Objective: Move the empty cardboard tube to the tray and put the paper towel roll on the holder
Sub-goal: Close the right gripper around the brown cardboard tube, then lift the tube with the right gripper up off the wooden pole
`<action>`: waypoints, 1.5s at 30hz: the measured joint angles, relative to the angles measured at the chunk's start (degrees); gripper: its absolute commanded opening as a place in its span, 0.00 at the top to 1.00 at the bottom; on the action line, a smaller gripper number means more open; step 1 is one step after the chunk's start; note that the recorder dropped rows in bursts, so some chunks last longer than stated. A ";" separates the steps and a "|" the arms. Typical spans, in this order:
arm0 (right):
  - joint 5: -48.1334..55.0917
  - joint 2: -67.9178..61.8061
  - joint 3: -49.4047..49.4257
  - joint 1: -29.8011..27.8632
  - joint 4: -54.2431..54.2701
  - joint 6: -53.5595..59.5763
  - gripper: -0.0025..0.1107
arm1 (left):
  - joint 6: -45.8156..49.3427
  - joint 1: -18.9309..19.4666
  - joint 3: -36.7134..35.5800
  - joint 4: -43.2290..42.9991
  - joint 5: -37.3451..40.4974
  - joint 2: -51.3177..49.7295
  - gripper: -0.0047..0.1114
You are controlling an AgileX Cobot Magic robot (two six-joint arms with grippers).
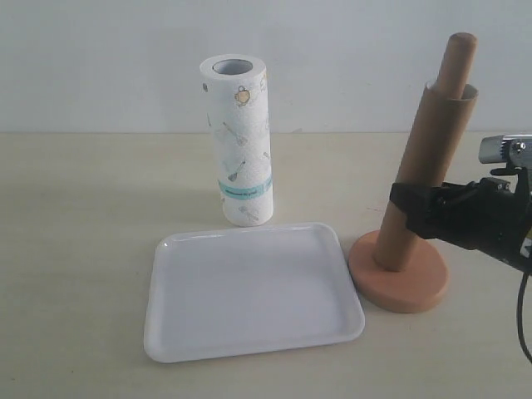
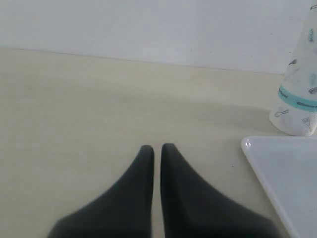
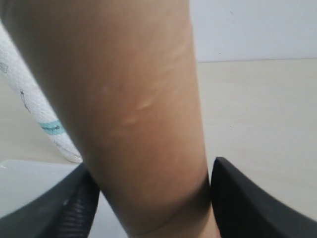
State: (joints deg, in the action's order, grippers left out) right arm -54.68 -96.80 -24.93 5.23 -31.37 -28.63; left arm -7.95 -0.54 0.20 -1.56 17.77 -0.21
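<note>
Two tools: right tool (image 1: 409, 208) clamps empty cardboard tube (image 1: 436, 133) for lifting off holder (image 1: 416, 291) below; left tool (image 2: 157, 151) closed, empty.

The cardboard tube (image 1: 426, 162) is leaning around the post of the holder (image 1: 401, 289) near the right edge; the paper towel roll (image 1: 241, 141) is standing upright behind the tray (image 1: 249, 293).

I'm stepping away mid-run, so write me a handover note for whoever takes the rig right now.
Left end effector: shut, empty, over the table beside the tray.
Right end effector: clamped on the empty cardboard tube, which still sleeves the leaning post of the holder.
Paper towel roll: upright behind the tray.
Done: tube grasped.
Left: lift the tube off, lay it in the tray, then put the roll on the holder.
</note>
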 measured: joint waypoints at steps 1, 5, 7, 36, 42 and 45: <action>0.00 0.00 -0.09 0.00 -0.27 0.00 0.98 | 0.00 0.00 0.00 0.00 0.00 0.00 0.92; -0.65 0.00 -0.09 0.00 -0.94 0.00 0.98 | 0.00 0.00 0.00 0.00 0.00 0.00 0.92; -0.64 0.52 -0.09 0.00 -1.04 0.00 0.98 | 0.00 0.00 0.00 0.00 0.00 0.00 0.92; 18.30 43.13 -13.80 0.00 -1.14 -4.74 0.98 | 0.00 0.00 0.00 0.00 0.00 0.00 0.92; 23.26 46.45 -24.74 0.00 -20.64 -20.24 0.98 | 0.00 0.00 0.00 0.00 0.00 0.00 0.92; 19.36 46.96 -32.70 0.00 -49.27 -43.31 0.98 | 0.00 0.00 0.00 0.00 0.00 0.00 0.92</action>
State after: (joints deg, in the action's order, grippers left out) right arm -35.33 -49.84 -57.63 5.23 -80.64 -71.94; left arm -7.95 -0.54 0.20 -1.56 17.77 -0.21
